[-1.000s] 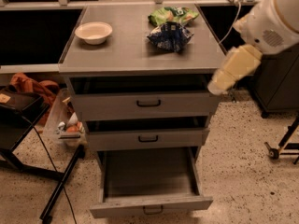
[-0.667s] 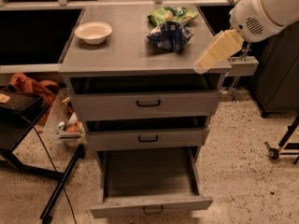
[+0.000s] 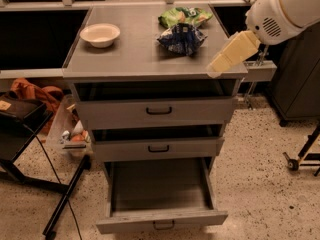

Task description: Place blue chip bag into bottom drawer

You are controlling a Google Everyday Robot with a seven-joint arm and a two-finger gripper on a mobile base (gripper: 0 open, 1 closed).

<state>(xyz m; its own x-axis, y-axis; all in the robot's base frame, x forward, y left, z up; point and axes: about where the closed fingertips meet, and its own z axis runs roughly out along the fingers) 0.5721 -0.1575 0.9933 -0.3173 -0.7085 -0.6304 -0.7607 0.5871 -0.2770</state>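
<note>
The blue chip bag (image 3: pixel 182 38), crumpled dark blue foil, lies on the grey cabinet top (image 3: pixel 135 54) toward the back right. The bottom drawer (image 3: pixel 161 218) is pulled open and shows nothing inside; its small dark handle is on the front. My gripper (image 3: pixel 219 66), cream-coloured on a white arm, hangs over the cabinet top's right front corner. It points down and to the left, to the right of and nearer than the blue bag, not touching it.
A green chip bag (image 3: pixel 184 16) lies just behind the blue one. A white bowl (image 3: pixel 100 34) sits on the top's left side. The two upper drawers (image 3: pixel 159 111) are nearly closed. A black stand (image 3: pixel 20 119) and clutter are at left, a dark cabinet (image 3: pixel 300 84) at right.
My gripper has moved up and to the left, from beside the cabinet's right edge to over its right front corner. The bags, bowl and drawers have not moved.
</note>
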